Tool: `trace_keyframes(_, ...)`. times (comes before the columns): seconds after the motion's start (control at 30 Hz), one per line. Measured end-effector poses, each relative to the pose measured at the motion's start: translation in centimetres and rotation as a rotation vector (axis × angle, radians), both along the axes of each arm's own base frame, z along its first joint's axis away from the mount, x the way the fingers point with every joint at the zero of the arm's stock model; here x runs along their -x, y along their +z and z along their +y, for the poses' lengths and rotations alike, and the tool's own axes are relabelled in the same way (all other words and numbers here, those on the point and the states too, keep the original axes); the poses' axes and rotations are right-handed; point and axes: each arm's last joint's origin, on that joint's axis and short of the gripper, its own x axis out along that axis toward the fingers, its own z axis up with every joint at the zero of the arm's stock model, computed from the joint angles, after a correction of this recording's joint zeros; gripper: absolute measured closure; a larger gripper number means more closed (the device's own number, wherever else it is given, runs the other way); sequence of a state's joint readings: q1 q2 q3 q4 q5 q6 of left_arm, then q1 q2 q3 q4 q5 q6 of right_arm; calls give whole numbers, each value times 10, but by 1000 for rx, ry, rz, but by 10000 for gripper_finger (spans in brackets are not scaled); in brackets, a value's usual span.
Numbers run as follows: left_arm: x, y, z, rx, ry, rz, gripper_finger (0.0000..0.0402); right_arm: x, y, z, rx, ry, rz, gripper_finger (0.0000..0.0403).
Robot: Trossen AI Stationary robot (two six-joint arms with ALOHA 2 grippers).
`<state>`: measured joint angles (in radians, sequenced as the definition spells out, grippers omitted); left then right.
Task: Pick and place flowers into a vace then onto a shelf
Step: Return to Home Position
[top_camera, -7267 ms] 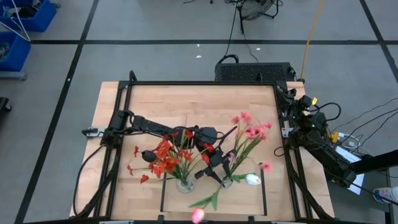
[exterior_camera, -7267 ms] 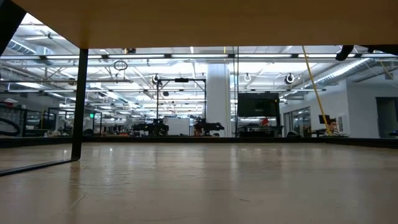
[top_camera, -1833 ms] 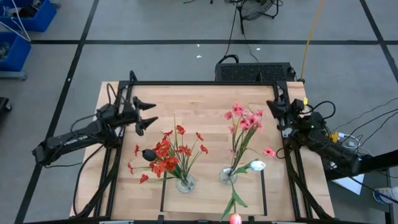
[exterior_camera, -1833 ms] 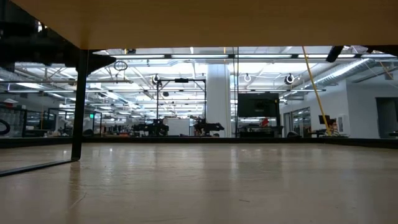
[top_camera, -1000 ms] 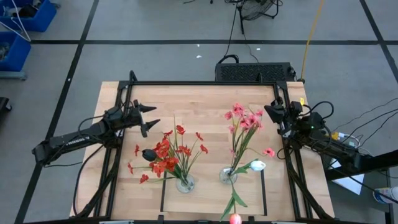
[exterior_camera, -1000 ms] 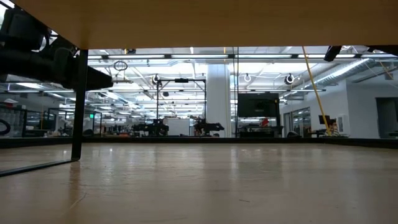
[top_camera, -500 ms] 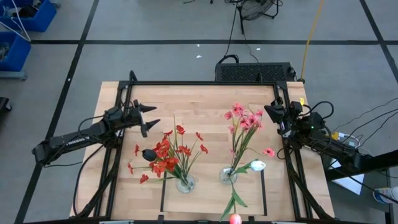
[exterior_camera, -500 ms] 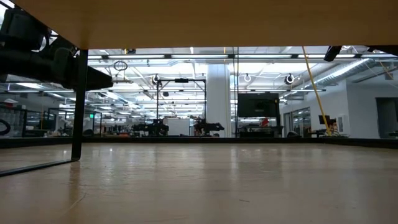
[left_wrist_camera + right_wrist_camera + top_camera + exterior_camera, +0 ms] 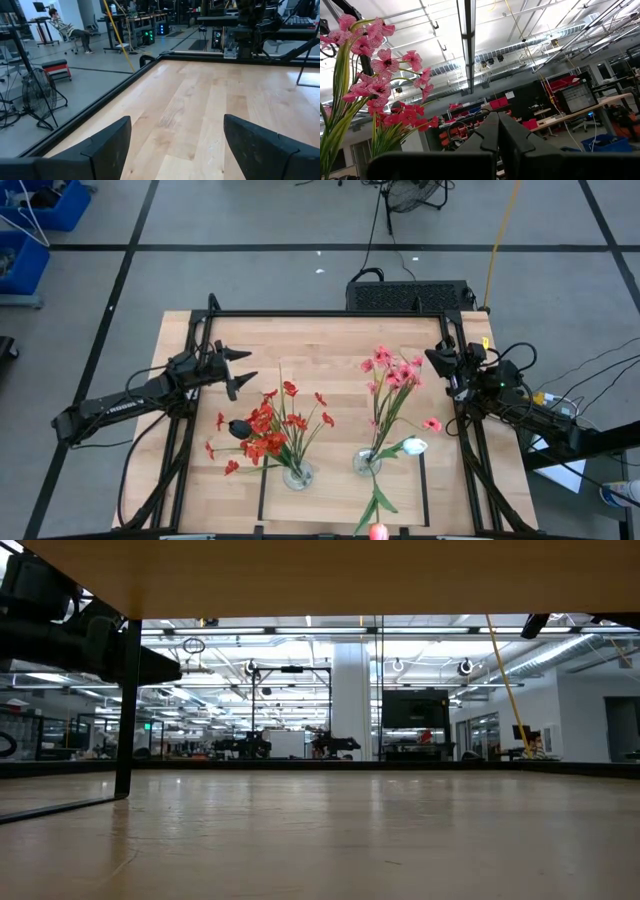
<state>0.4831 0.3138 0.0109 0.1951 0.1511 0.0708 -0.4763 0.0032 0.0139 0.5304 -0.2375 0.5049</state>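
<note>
Now the left gripper [image 9: 246, 365], jaws spread, has drawn back to the upper left, and the right gripper [image 9: 431, 355], jaws pressed together, waits at the upper right, so the job looks finished. The one shelf [image 9: 325, 505] at lower centre bears two: the red-spray vase [image 9: 297, 475] and the pink-spray vase [image 9: 365, 463], which also holds one white tulip [image 9: 409, 446] and one pink tulip [image 9: 378, 531].

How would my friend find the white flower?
On the wooden table, find the low light-wood shelf. Of its two clear glass vases, take the right one with pink blossoms. The white tulip bud leaning from it is the only white bloom.
</note>
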Motion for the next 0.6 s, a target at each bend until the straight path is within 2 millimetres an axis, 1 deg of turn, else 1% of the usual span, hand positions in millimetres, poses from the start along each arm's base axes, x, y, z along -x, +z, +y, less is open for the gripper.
trace_keyframes(0.17,0,0,0,0,0,0,74,0,0,0,0,0,0,403)
trace_keyframes(0.47,0,0,0,0,1,0,88,0,0,0,0,0,0,403)
trace_keyframes(0.6,0,0,0,0,0,0,88,0,0,0,0,0,0,403)
